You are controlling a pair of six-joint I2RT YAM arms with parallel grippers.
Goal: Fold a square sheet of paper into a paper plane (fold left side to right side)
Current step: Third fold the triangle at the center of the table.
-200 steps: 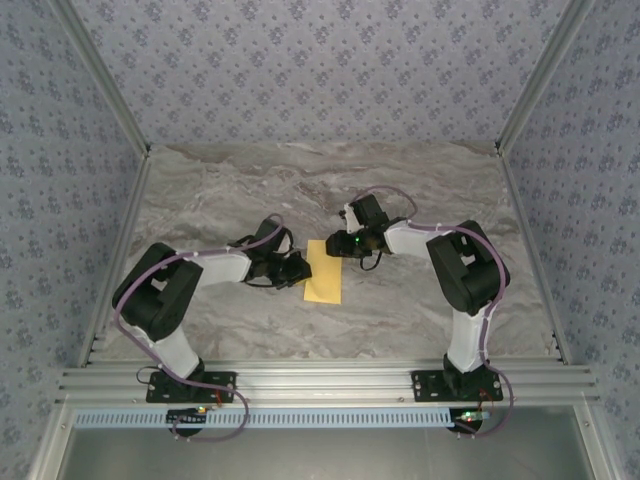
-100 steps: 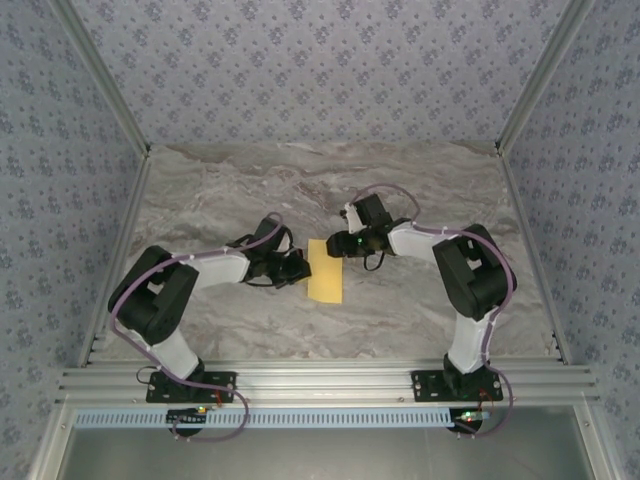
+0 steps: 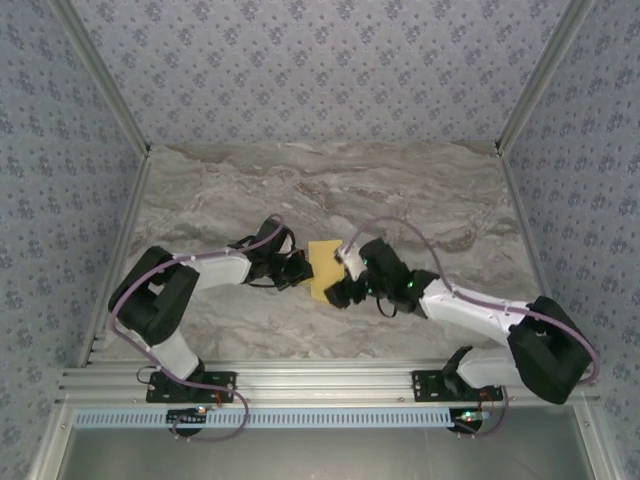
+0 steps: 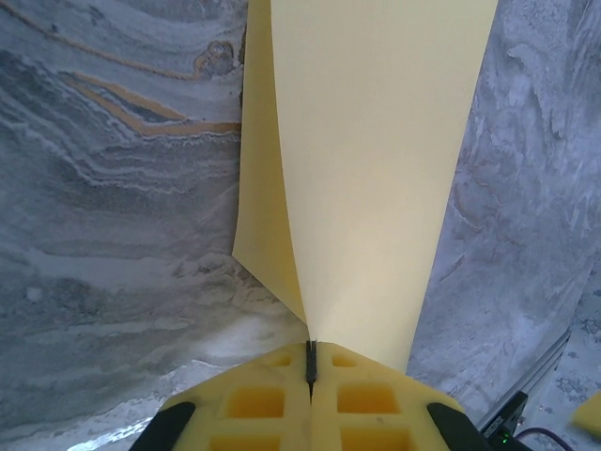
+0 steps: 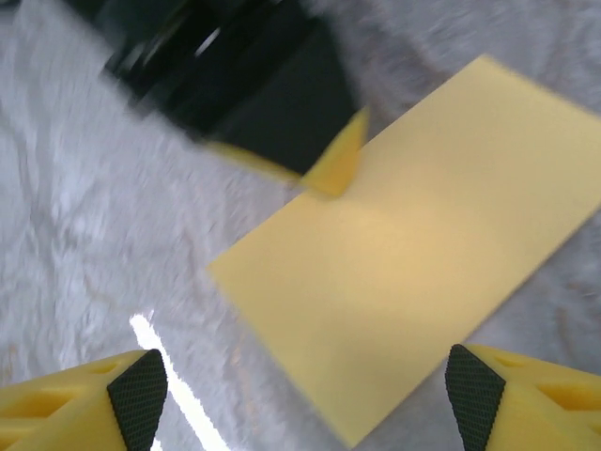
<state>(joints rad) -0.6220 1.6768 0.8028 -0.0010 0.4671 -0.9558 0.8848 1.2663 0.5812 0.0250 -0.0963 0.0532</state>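
My left gripper (image 3: 300,270) pinched the square sheet of paper (image 3: 322,264) at its left edge; right gripper (image 3: 338,292), released, hung lower right.

Table (image 3: 200,190): under everything, the two arms come onto it from the near edge
Sheet of paper (image 3: 322,260): flat on the table near the middle, between the two grippers
Left gripper (image 3: 301,272): just left of the sheet, the sheet's left edge between its fingers (image 4: 254,404)
Right gripper (image 3: 340,292): over the sheet's near right corner, opposite the left gripper
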